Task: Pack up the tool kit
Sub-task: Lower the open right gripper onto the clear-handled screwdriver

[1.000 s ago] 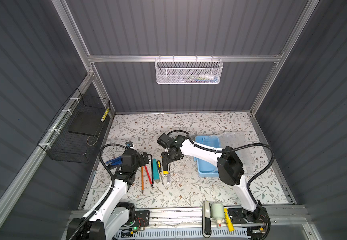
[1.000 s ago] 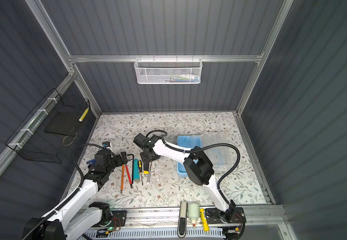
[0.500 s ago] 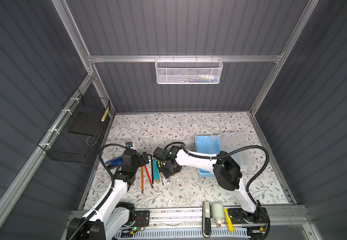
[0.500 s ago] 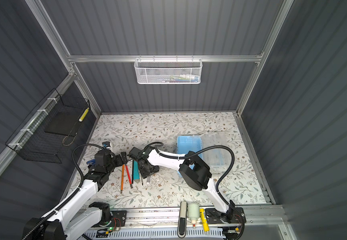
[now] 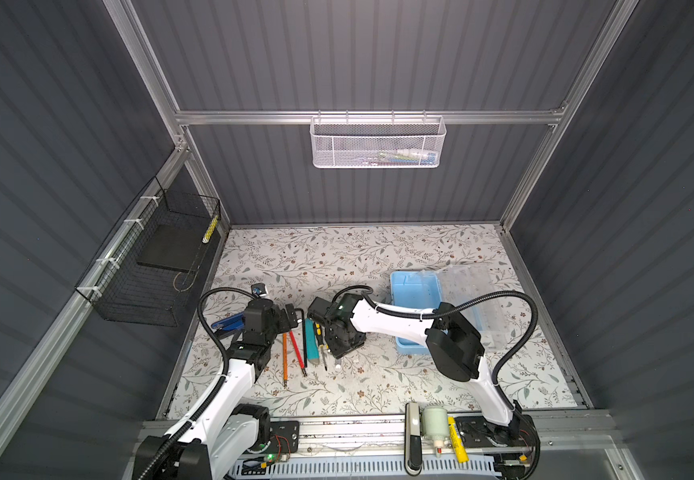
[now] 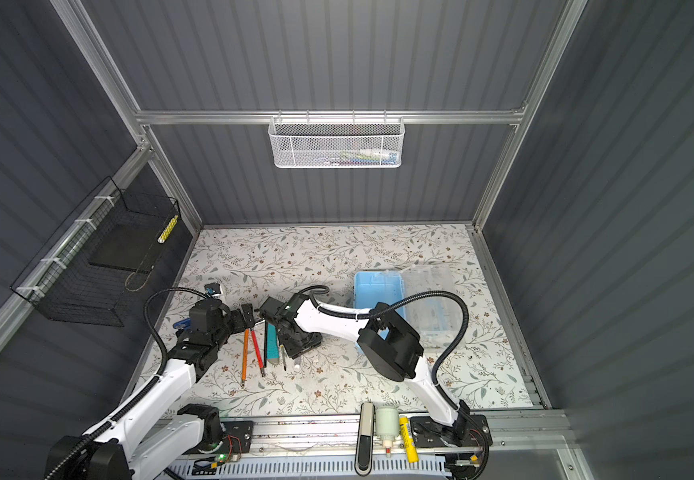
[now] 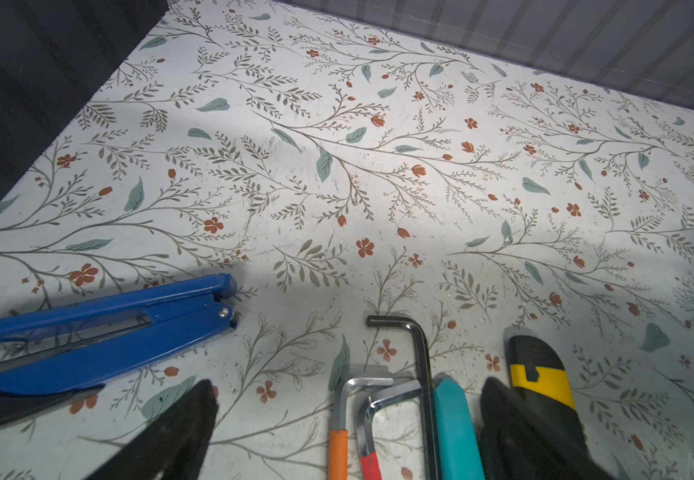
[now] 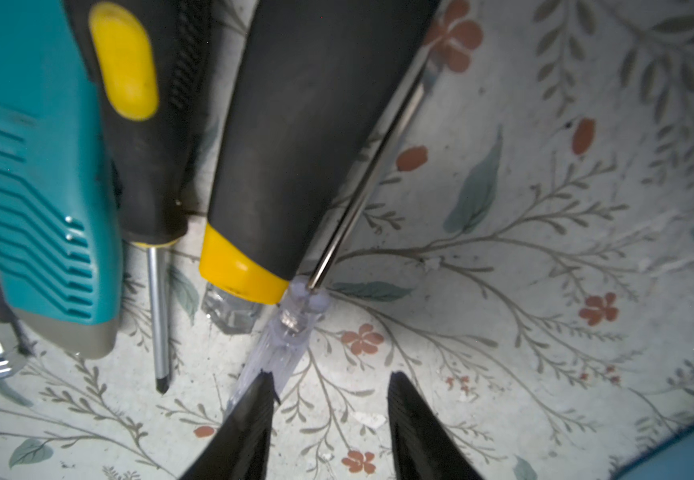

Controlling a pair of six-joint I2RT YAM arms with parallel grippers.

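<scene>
The tool kit point(image 5: 415, 305) lies open right of centre in both top views, its light-blue tray point(image 6: 378, 291) bare and its clear lid point(image 5: 476, 297) flat beside it. My right gripper point(image 8: 330, 386) reaches across to the row of tools and stands open just above the floor. A clear-handled screwdriver point(image 8: 283, 332) runs under one of its fingertips point(image 8: 260, 399), beside a black-and-yellow handle point(image 8: 295, 145). A smaller screwdriver point(image 8: 145, 137) and a teal knife point(image 8: 37, 187) lie alongside. My left gripper point(image 7: 349, 432) is wide open above orange and red hex keys point(image 7: 339, 440).
A blue stapler lies at the left wall, a black hex key point(image 7: 420, 374) beside the teal knife point(image 7: 455, 428). A black wire basket point(image 5: 150, 266) hangs left, a white mesh basket point(image 5: 378, 143) on the back wall. Several items rest on the front rail point(image 5: 434, 424).
My right gripper has come down and toward the front, from above the tool row to floor level beside the screwdrivers, its jaws slightly narrower. The left arm has not moved.
</scene>
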